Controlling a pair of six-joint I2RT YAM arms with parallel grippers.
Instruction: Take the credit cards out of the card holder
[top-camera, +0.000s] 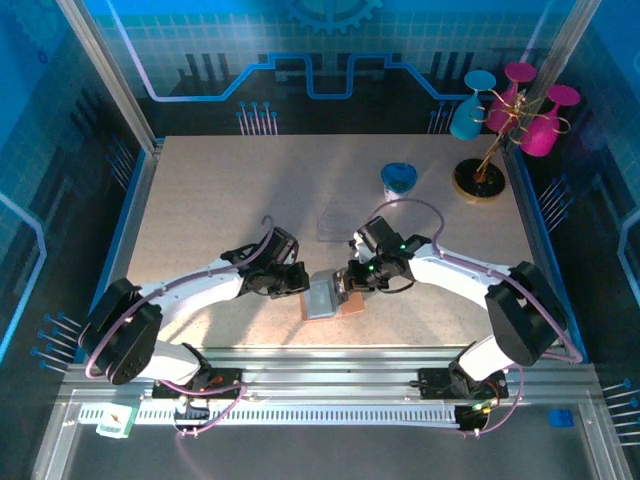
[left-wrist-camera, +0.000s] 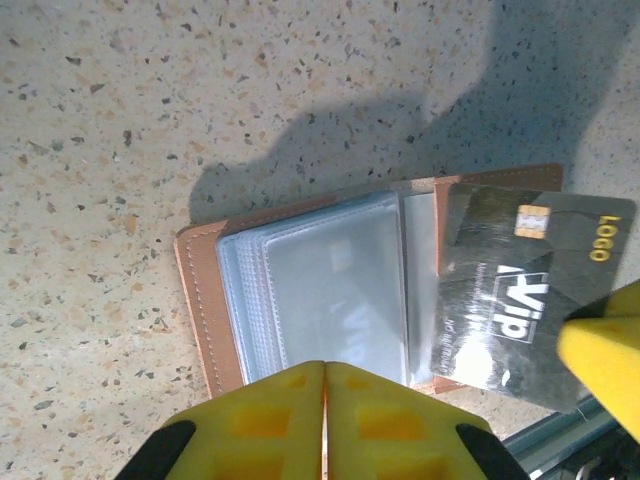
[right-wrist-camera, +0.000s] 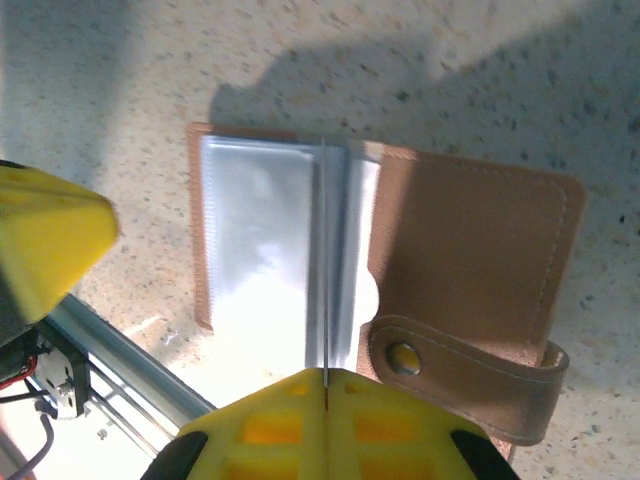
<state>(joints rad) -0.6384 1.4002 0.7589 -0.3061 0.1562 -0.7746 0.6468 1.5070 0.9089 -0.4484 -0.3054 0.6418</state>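
While left gripper (left-wrist-camera: 325, 372) fingers sit pressed together at open card holder (left-wrist-camera: 205, 310) edge, right gripper (right-wrist-camera: 326, 378) clamps dark VIP card (left-wrist-camera: 520, 290).

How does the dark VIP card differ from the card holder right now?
The dark card is glossy grey-black with a gold chip; the card holder is tan with clear sleeves. The card is smaller than the open holder. The card sits askew, pinched in the right hand; the holder lies open on the table. Both are flat rectangles.
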